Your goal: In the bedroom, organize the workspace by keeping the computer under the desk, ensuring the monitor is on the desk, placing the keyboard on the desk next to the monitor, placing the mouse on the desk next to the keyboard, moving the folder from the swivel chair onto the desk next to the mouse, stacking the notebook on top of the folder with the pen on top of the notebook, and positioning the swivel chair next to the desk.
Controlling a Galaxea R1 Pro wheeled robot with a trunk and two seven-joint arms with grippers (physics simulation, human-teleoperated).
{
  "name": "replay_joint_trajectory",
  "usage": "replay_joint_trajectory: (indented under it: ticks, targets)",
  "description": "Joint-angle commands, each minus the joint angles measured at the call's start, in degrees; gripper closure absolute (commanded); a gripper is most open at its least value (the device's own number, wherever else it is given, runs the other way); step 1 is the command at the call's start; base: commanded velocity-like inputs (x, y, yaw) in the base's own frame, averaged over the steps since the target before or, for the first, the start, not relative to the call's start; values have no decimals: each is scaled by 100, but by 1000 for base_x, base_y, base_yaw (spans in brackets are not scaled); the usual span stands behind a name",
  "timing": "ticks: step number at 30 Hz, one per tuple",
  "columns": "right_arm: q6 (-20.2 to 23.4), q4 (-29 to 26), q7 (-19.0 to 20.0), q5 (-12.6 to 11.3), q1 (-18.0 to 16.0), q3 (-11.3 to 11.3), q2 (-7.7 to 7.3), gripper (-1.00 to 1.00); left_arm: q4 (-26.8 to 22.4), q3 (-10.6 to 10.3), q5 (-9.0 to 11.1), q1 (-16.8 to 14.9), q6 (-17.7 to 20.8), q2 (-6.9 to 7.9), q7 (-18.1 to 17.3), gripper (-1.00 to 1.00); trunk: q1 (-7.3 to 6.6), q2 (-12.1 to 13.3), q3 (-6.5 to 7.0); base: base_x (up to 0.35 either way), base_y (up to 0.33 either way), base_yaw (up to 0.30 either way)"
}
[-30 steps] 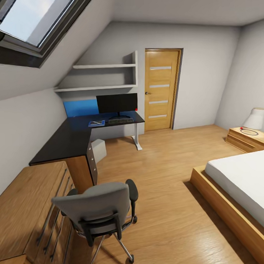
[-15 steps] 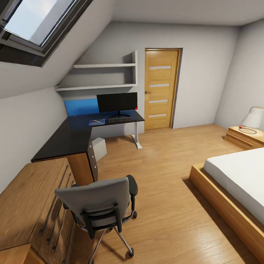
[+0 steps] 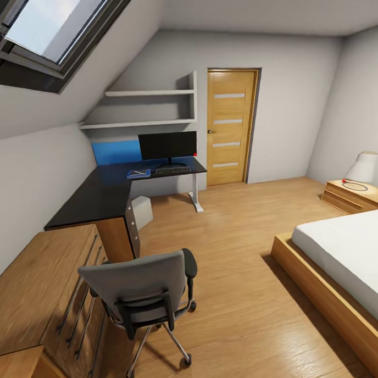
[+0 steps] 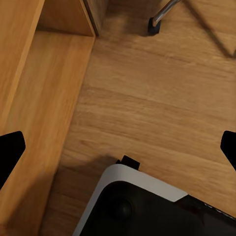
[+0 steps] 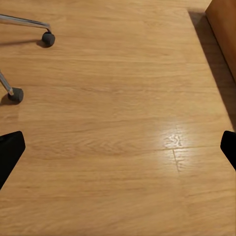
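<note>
1. We see the wooden floor (image 3: 235, 247) as the widest open room: a bare stretch runs from our base to the door (image 3: 230, 126), edged on one side by the bed (image 3: 346, 270) and on the other by the wooden chest of drawers (image 3: 45, 289).
2. The desk (image 3: 96, 198) fills the far corner under the sloped ceiling; its wooden drawer unit (image 3: 131, 224) meets the chest, and its white leg (image 3: 195, 194) marks the outer edge toward the door.
3. The swivel chair (image 3: 144, 295) stands on the floor just beside the chest, its back turned to us, apart from the desk; it is the task's thing closest to both tools.
4. The computer (image 3: 141, 212) sits under the desk, past the drawer unit.
5. The monitor (image 3: 168, 146) stands on the desk's far wing, well ahead of both tools.
6. The keyboard (image 3: 172, 170) lies in front of the monitor, and the folder (image 3: 139, 173) lies flat just beside the keyboard, with something small and pale on top that we cannot make out.
7. The left tool (image 4: 118, 147) is spread wide, its dark fingertips (image 4: 10, 150) at the frame edges over floor beside wooden furniture, with our own base (image 4: 147, 206) below and a chair castor (image 4: 154, 27) ahead.
8. The right tool (image 5: 118, 147) is likewise spread wide over bare floor, holding nothing, with two castors (image 5: 47, 38) off to one side.
</note>
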Motion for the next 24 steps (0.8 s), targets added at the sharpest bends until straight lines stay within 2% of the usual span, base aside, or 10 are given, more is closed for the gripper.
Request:
replay_joint_trajectory:
  ticks: [1,17,24]
  targets:
    - [-17,12,-31,-13,-6,50,2,-100,-12,-49,28,-4,-17,6,46,-100,24,-48,-27,-1,0,0]
    - [101,-38,82,10,-6,64,17,-100,12,-42,60,-1,3,4,52,-100,375,-690,-314,0,0,0]
    - [257,-426,65,-22,-23,48,31,-100,-19,-39,33,-31,58,-48,73,-100,529,-971,-440,0,0,0]
